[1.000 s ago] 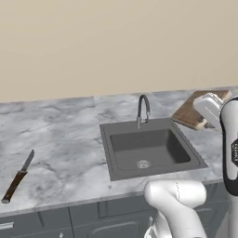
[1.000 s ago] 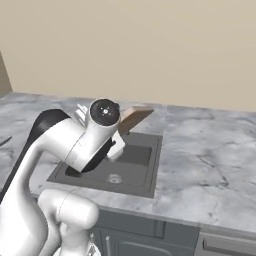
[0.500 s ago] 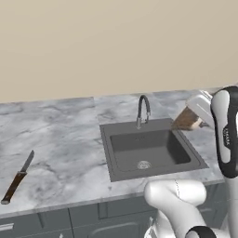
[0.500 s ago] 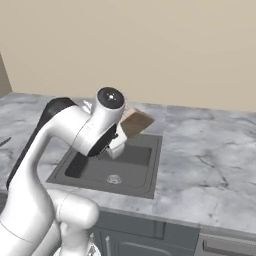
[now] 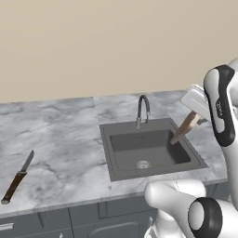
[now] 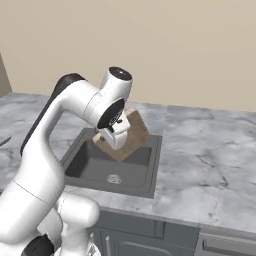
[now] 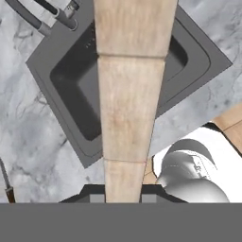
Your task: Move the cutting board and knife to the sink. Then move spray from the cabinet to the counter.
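Nearest, at the left front of the grey-white, marble-veined counter (image 5: 60,139), lies the knife (image 5: 17,176), a slim blade with a dark handle, well apart from everything else. Farther in, the sink (image 5: 148,148) is a dark grey rectangular basin with a round drain and a thin black arched faucet (image 5: 144,108) at its far rim. The gripper (image 6: 116,141) is clamped tight on one edge of the cutting board (image 6: 131,134), a flat light-brown wooden slab with visible grain, held tilted in the air above the basin's right side. The first step, carrying the board to the sink, looks nearly done; next it needs lowering into the basin and releasing, then fetching the knife.
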